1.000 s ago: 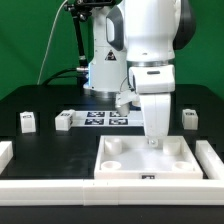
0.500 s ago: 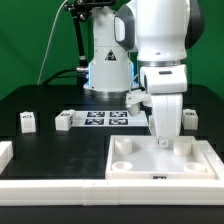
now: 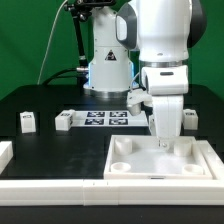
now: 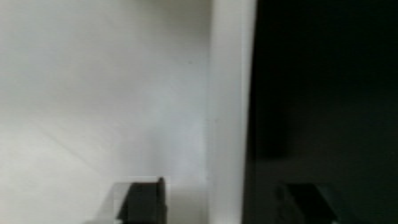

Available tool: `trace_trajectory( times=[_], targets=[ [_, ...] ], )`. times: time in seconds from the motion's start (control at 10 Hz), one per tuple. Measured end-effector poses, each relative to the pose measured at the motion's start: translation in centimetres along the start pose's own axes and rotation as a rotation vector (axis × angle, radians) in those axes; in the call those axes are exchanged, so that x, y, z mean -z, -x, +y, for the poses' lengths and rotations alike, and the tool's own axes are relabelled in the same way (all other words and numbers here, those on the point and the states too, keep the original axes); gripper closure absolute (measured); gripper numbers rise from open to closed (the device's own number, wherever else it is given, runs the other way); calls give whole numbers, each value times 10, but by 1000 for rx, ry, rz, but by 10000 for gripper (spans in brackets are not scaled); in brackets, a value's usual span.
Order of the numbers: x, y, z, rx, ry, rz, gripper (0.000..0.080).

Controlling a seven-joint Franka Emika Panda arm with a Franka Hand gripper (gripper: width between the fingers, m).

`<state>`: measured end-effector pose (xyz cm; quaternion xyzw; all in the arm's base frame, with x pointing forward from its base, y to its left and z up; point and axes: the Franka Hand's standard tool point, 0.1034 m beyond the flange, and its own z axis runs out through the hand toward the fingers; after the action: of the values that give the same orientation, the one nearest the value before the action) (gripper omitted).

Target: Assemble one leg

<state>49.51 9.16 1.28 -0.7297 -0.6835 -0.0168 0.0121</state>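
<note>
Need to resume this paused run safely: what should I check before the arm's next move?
1. Gripper empty, fingers apart astride the large white square plastic tray-like piece's rim: ok.
2. Fingers clear of that rim: cannot tell.
3. Small white plastic block-shaped leg on the exterior view's right lying free on the black table: ok.
4. Tray's recess on the exterior view's left unfilled: ok.
5. Flat white marker board uncovered: ok.

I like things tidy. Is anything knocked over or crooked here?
Nothing stands out. The large white square tray-like piece lies flat, and the small white plastic block-shaped legs lie on their sides on the black table.
</note>
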Motion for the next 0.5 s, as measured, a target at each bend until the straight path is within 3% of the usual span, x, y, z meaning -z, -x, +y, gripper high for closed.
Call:
trace_trajectory(
  times=[0.1, 0.2, 0.5],
  targets=[
    [0, 0, 0, 0, 0, 0, 347],
    [0, 0, 0, 0, 0, 0, 202],
    [0, 0, 0, 0, 0, 0, 152]
  ],
)
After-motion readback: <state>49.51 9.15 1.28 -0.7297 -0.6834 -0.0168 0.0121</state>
